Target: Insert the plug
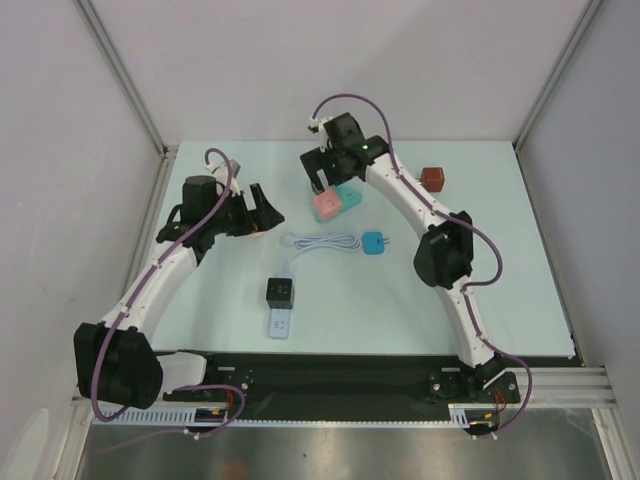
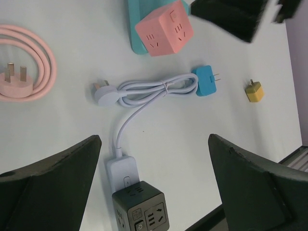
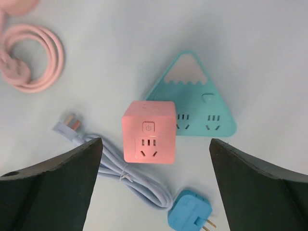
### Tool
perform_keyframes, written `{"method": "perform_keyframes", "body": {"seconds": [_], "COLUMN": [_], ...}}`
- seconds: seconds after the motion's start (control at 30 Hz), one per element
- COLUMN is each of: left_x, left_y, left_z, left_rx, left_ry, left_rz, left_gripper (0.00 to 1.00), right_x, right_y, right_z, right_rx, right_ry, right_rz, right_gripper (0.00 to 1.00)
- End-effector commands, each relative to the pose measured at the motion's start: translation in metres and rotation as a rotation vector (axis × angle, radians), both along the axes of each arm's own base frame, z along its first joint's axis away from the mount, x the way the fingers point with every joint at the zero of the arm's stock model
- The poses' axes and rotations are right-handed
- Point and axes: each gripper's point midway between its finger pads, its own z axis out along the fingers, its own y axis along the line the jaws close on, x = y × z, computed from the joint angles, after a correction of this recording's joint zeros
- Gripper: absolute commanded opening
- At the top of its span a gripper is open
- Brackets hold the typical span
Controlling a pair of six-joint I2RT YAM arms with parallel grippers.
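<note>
A blue two-pin plug (image 1: 374,244) (image 2: 205,81) (image 3: 190,215) lies at the end of a bundled white cable (image 1: 320,241) (image 3: 130,175). That cable's own three-pin plug (image 2: 103,91) (image 3: 70,126) lies loose. A pink cube socket (image 1: 326,205) (image 3: 149,131) stands against a teal triangular socket strip (image 1: 348,197) (image 3: 192,98). My right gripper (image 1: 325,180) (image 3: 155,142) hovers over the pink cube, open and holding nothing. My left gripper (image 1: 262,212) (image 2: 154,144) is open and empty, above the table left of the cable.
A black cube socket (image 1: 280,291) (image 2: 140,211) sits on a white strip (image 1: 280,324) (image 2: 122,171) near the front. A coiled pink cord with its plug (image 2: 29,67) (image 3: 33,57) lies at the left. A yellow adapter (image 2: 254,91) and a brown cube (image 1: 432,179) are at the right.
</note>
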Motion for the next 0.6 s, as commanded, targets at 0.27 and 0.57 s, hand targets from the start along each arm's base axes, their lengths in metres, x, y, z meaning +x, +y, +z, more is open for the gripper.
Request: {"method": "perform_keyframes", "body": {"seconds": [0.27,0.57], "left_x": [-0.003,-0.005], "left_y": [-0.003,-0.010], "left_z": [0.013,0.018], "left_rx": [-0.058,-0.096], "left_ry": [-0.044,-0.059], "left_rz": [-0.040,-0.072], "left_gripper": [1.00,0.96], "right_x": [0.039,0.069], "right_y": [-0.139,-0.252], "right_z": [0.074,0.021], "right_rx": [-0.109,-0.203], "right_ry": [-0.221,-0.074], "right_rz": [-0.353,-0.541], "right_gripper": [1.00,0.92]}}
